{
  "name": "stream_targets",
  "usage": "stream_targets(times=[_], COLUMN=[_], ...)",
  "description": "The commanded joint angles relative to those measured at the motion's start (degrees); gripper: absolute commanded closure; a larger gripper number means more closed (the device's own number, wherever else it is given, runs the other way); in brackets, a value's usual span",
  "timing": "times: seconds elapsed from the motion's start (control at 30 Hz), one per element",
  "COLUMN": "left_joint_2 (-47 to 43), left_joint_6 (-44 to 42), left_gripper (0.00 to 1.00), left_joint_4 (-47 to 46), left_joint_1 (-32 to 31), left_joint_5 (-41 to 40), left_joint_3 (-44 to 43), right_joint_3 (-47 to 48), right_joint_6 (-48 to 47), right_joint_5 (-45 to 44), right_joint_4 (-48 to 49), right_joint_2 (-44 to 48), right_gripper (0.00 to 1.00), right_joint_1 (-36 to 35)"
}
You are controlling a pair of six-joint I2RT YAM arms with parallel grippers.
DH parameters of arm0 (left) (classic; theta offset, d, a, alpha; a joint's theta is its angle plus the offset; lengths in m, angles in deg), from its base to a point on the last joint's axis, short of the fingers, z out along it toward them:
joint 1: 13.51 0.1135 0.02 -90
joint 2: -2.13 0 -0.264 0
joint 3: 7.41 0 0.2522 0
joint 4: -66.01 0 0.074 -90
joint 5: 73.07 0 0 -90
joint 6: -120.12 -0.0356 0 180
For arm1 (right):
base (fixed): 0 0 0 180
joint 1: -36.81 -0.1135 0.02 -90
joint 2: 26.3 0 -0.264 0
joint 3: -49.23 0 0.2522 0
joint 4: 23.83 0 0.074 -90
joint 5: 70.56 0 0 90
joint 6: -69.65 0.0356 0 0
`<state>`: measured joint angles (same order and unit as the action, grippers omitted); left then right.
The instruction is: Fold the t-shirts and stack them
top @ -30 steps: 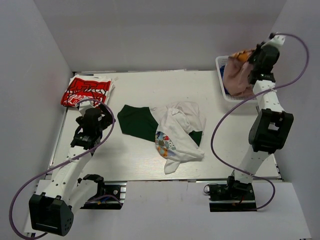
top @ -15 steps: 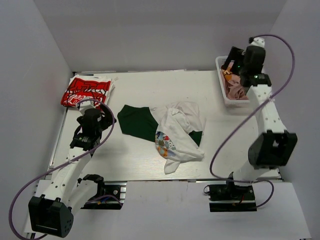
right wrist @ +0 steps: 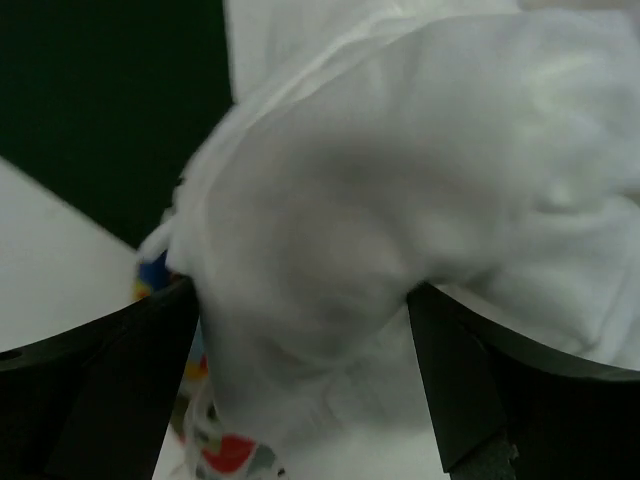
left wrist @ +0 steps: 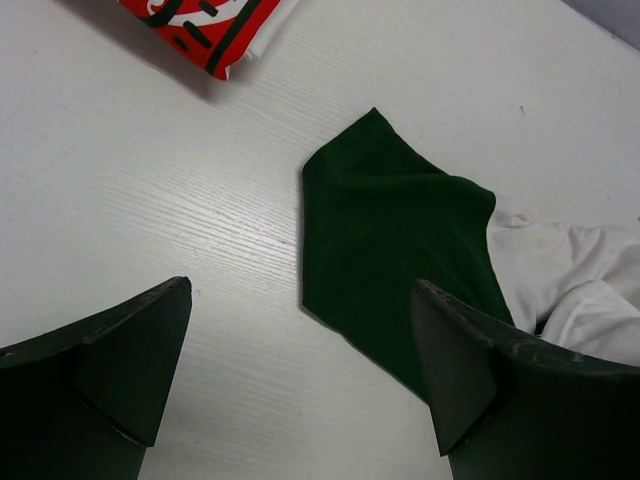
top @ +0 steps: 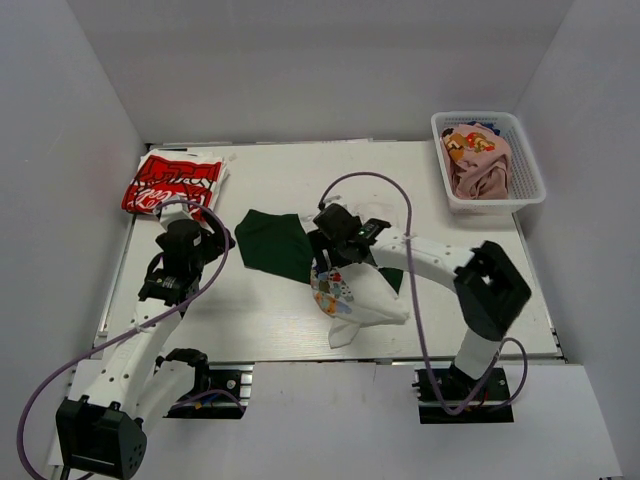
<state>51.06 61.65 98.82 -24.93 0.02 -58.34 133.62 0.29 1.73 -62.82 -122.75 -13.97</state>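
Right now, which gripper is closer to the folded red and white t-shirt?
Left. The left gripper hangs just short of the red-and-white t-shirt, on its near side. The right gripper is down on the white t-shirt at mid-table, farther off.

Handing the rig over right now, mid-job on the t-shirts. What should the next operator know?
The left gripper: jaws open, empty, above the table by the left end of the plain dark green t-shirt.
The right gripper: jaws open, down over a bunch of the white t-shirt with a colourful print; cloth sits between them, no pinch visible.
The white tee lies crumpled across the green one mid-table. The red-and-white printed t-shirt is folded at the far left corner. Pink clothing is heaped in the white plastic lattice basket, far right.
Done: one tee folded. Left: white, green and the basket's load.
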Motion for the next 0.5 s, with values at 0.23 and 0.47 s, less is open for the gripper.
stream_targets(times=[0.23,0.47], left_joint_2=[-2.0,-2.0], left_joint_6=[0.6,0.6], left_gripper=[0.0,0.0], left_joint_4=[1.3,0.7], left_joint_1=[0.3,0.3], left_joint_5=[-0.4,-0.4], left_joint_3=[-0.1,0.4], right_joint_3=[8.9,7.8], right_joint_6=[7.2,-4.5], right_joint_5=[-18.4,-22.1], right_joint_4=[-5.3,13.7], right_joint_2=[-3.5,18.6], right_gripper=[1.0,1.0], right_joint_1=[0.6,4.1])
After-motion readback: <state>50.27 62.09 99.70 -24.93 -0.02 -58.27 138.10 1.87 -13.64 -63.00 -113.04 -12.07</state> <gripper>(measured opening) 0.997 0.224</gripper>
